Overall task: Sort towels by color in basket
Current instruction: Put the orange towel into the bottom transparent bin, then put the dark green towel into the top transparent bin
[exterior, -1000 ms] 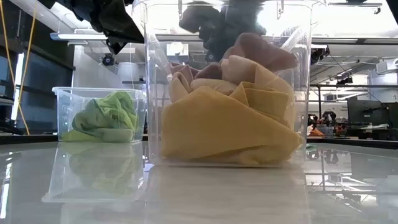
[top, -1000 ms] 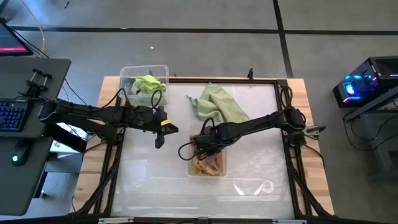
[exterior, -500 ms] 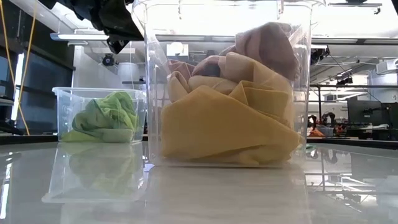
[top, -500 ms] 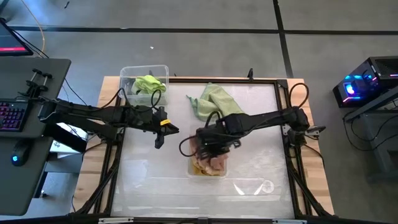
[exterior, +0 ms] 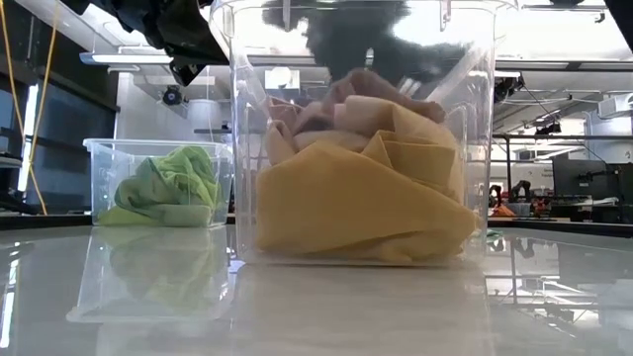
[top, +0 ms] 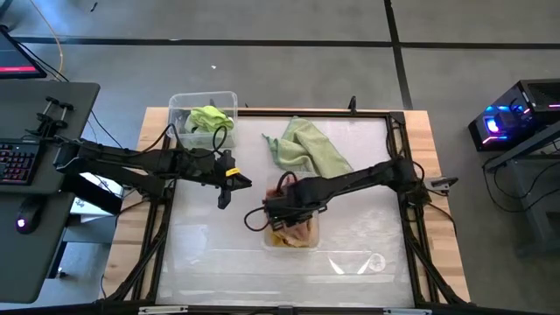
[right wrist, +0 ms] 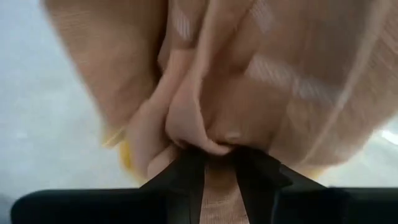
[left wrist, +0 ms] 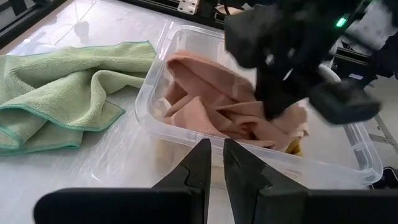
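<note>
- The salmon pink towel (left wrist: 211,93) lies crumpled on top of the mustard yellow towels (exterior: 356,203) inside the clear near bin (left wrist: 261,163), and my right end effector (top: 282,208) is down in that bin, its fingers part open against the pink cloth.
- By my reckoning the step in hand is settling this pink towel into the bin, so I should push it low enough that nothing hangs over the rim before I back away.
- Best to lift straight up; soft cloth may snag on a finger and ride out with me.
- Just beyond the bin, the pale sage green towel (top: 306,147) lies loose on the bench (top: 210,254), apart from the bin wall. That one is left to sort.
- Farther from the bin, the second clear bin (top: 179,107) holds the lime green towel (top: 208,118).
- My left end effector (top: 224,194) hangs beside the near bin, fingers nearly shut, holding nothing.
</note>
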{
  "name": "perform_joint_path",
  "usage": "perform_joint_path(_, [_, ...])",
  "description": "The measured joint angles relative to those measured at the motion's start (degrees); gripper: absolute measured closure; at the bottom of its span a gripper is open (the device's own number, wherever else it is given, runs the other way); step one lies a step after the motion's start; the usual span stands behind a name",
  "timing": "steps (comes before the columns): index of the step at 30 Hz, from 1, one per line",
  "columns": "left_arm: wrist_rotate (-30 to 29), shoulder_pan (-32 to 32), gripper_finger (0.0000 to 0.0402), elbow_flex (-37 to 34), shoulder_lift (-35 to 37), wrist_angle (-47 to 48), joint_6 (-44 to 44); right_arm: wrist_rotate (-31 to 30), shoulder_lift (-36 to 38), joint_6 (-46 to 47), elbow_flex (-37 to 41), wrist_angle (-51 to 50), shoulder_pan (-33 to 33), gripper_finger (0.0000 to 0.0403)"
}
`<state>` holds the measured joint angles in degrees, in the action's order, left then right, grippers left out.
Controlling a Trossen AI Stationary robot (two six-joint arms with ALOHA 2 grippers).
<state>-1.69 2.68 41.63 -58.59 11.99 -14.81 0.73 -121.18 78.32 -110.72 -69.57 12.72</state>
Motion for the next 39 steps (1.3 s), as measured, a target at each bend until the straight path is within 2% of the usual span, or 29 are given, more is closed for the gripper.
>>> perform_joint_path(4, [0.0,0.0,0.0369,0.0,0.0,0.2,0.0,-2.1,-3.0,-4.0,0.0,-0.5,-0.3,0.032])
perform_joint_path(7, [0.0,0.0,0.0369,0.0,0.0,0.3,0.0,-1.1,-3.4,-7.4,-0.6,-0.7,-0.4,0.032])
perform_joint_path(9, [0.0,0.0,0.0369,0.0,0.0,0.5,0.0,-1.3,-3.0,-7.8,-1.9,-1.4,-0.1,0.032])
perform_joint_path(13, [0.0,0.0,0.0369,0.0,0.0,0.7,-0.1,-5.5,0.8,-10.8,-6.5,-4.0,1.4,0.032])
perform_joint_path(15, [0.0,0.0,0.0369,0.0,0.0,0.7,-0.1,-9.8,3.1,-14.5,-9.0,-4.8,2.5,0.032])
perform_joint_path(19, [-0.4,0.0,0.0369,0.0,0.0,0.7,0.0,-22.4,7.8,-17.3,-12.5,-9.6,3.7,0.032])
perform_joint_path(22, [-1.4,0.0,0.0369,0.0,0.0,0.6,0.0,-31.3,12.8,-16.5,-13.3,-16.0,2.2,0.032])
perform_joint_path(24, [-1.9,0.0,0.0369,0.0,0.0,0.6,0.0,-33.7,15.0,-16.8,-13.3,-20.7,-0.6,0.032])
perform_joint_path(26, [-3.1,-0.1,0.0369,0.0,0.0,0.6,0.0,-33.2,17.0,-22.0,-12.0,-19.6,-5.1,0.0318])
perform_joint_path(30, [-6.4,-0.2,0.0369,0.0,0.0,0.5,0.3,-27.6,19.9,-36.5,-6.5,-12.3,-16.8,0.0299])
perform_joint_path(32, [-7.1,-0.6,0.0369,0.0,0.0,0.3,0.9,-22.6,19.8,-42.5,-2.4,-9.5,-22.8,0.028])
perform_joint_path(36, [-7.9,-2.5,0.0369,0.0,0.0,0.2,0.6,-8.5,18.0,-51.0,8.3,4.2,-32.4,0.0228])
perform_joint_path(39, [-7.9,-4.4,0.0369,0.0,0.0,0.2,-1.0,-3.5,17.3,-51.9,15.5,15.2,-36.7,0.0192])
